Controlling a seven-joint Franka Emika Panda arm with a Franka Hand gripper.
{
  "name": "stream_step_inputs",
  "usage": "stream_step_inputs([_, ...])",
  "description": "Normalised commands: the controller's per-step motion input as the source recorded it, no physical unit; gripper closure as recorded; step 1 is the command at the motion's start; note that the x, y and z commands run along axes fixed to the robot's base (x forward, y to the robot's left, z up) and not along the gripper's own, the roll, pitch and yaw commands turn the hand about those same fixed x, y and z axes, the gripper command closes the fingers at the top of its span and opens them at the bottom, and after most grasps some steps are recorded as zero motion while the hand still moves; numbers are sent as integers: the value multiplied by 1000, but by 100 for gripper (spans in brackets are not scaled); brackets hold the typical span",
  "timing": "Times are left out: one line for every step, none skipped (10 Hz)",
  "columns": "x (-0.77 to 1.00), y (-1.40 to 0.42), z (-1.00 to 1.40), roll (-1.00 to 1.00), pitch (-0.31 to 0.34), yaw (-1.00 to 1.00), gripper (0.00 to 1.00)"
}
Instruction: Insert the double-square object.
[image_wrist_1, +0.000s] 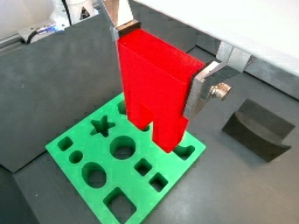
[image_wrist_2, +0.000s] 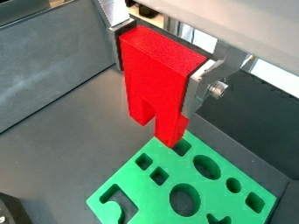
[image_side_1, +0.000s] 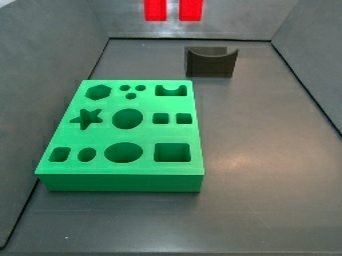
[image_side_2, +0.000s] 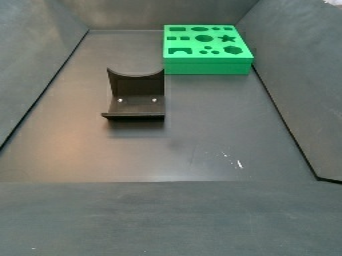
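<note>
The double-square object (image_wrist_1: 158, 87) is a bright red block with two square legs pointing down. My gripper (image_wrist_1: 159, 61) is shut on its upper body, one silver finger (image_wrist_1: 201, 87) on each side, as both wrist views show (image_wrist_2: 158, 79). It hangs upright, well above the floor and apart from the green board (image_wrist_1: 82, 144) with shaped holes, over the board's edge (image_wrist_2: 122, 188). In a side view only the two red legs (image_side_1: 158, 9) show at the top edge, beyond the board's far side (image_side_1: 60, 155). The other side view shows the board (image_side_2: 241, 52) but neither gripper nor red block.
A dark grey U-shaped block (image_side_1: 211, 62) stands on the floor beyond the board, also seen in a wrist view (image_wrist_1: 260, 127) and a side view (image_side_2: 134, 95). Grey walls (image_side_1: 54, 60) enclose the dark floor (image_side_2: 201, 150).
</note>
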Motion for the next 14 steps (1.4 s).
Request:
stream_step_inputs([606,-346,-1000,0,-60,-100,100])
stream_step_inputs([514,-154,-1000,7,-19,-20,100])
stream_step_inputs([431,-26,-1000,29,0,-3,100])
stream_step_inputs([263,34,-1000,54,0,0,100])
stream_step_inputs([54,129,-1000,79,0,0,100])
stream_step_inputs([-6,146,-1000,146,-26,0,100])
stream_step_inputs([-97,103,-974,200,-33,0,100])
stream_step_inputs([-151,54,-946,214,-36,0,100])
stream_step_inputs([-186,14,-991,151,-74,0,100])
stream_step_inputs([-186,11,-843,121,-67,0,100])
stream_step_inputs([-149,0,-663,116,-44,0,100])
stream_step_inputs([-126,0,-554,109,-23,0,100])
stream_step_inputs([-131,3,-486,111,-11,0,100])
stream_step_inputs([-166,23,-426,134,0,0,100])
